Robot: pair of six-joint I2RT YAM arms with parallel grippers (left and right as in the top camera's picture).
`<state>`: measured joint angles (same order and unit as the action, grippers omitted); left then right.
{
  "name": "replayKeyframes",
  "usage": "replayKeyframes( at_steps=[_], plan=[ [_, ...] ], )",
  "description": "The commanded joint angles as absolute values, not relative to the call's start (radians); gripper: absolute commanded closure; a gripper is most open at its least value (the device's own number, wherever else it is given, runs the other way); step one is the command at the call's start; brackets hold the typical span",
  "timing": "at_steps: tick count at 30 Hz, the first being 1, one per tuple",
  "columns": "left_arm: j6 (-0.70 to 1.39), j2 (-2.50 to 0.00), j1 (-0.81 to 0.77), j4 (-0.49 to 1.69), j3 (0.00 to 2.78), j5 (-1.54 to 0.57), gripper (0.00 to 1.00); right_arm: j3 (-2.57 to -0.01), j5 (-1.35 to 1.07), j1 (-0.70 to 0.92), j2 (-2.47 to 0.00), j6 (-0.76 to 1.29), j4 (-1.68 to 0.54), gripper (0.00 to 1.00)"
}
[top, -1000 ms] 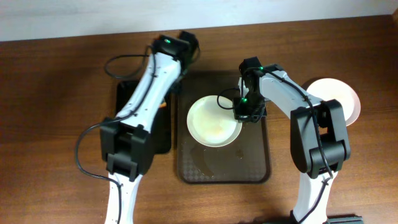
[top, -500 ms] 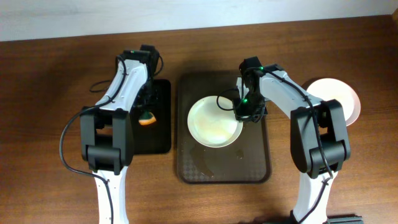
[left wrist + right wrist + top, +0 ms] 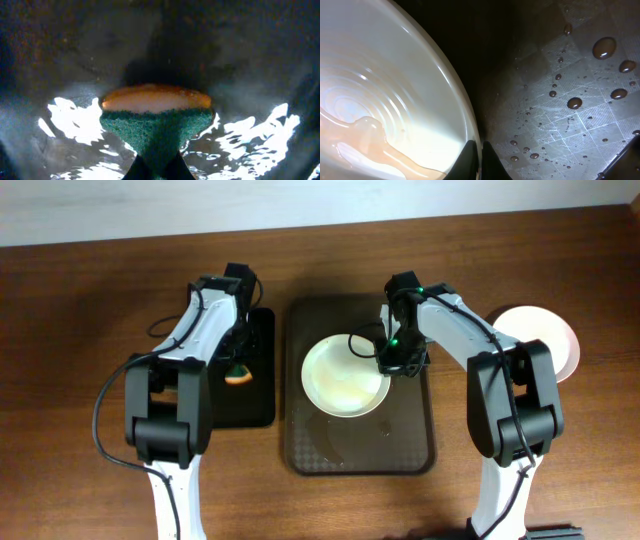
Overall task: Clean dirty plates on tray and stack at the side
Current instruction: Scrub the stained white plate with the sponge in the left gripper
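A white plate (image 3: 340, 375) lies on the dark brown tray (image 3: 410, 442), its middle wet with pale orange liquid. My right gripper (image 3: 397, 363) is shut on this plate's right rim; the wrist view shows the rim (image 3: 462, 112) pinched between the fingers (image 3: 479, 162). A second white plate (image 3: 552, 335) sits on the table at the far right. My left gripper (image 3: 238, 365) is shut on a green and orange sponge (image 3: 156, 117) and holds it over the small black tray (image 3: 255, 405). A third plate is not in view.
The brown tray's floor (image 3: 570, 120) is wet with droplets to the right of the held plate. The black tray's floor (image 3: 70, 120) shines with water under the sponge. The wooden table's far edge (image 3: 320, 225) meets a white wall.
My left arm lowered toward the black tray, carrying the sponge. The right gripper and the plate have not moved.
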<state>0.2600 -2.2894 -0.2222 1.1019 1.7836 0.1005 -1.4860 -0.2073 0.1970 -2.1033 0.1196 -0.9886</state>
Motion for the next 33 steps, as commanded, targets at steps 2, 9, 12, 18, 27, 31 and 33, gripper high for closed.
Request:
replayKeyframes(
  at_steps=[2, 9, 12, 18, 27, 31, 33],
  plan=[
    [0.245, -2.277, -0.220, 1.160, 1.782, 0.067, 1.00, -1.468, -0.150, 0.190, -2.122, 0.101, -0.991, 0.96],
    [0.169, -2.109, -0.282, 1.213, 1.948, 0.067, 1.00, -1.468, -0.150, 0.190, -2.122, 0.101, -0.988, 0.96],
    [0.073, -2.119, -0.378, 1.145, 1.942, 0.067, 1.00, -1.468, -0.150, 0.189, -2.122, 0.101, -0.988, 0.95],
    [0.050, -2.132, -0.522, 0.977, 1.908, 0.056, 1.00, -1.468, -0.150, 0.190, -2.122, 0.101, -0.988, 0.95],
    [0.010, -2.280, -0.558, 0.943, 1.898, -0.167, 1.00, -1.468, -0.150, 0.190, -2.122, 0.101, -0.988, 0.96],
    [0.010, -2.323, -0.558, 0.959, 1.898, -0.274, 1.00, -1.468, -0.150, 0.190, -2.122, 0.101, -0.988, 0.96],
    [0.010, -2.339, -0.558, 0.967, 1.898, -0.274, 1.00, -1.468, -0.150, 0.190, -2.122, 0.101, -0.988, 0.96]
  ],
)
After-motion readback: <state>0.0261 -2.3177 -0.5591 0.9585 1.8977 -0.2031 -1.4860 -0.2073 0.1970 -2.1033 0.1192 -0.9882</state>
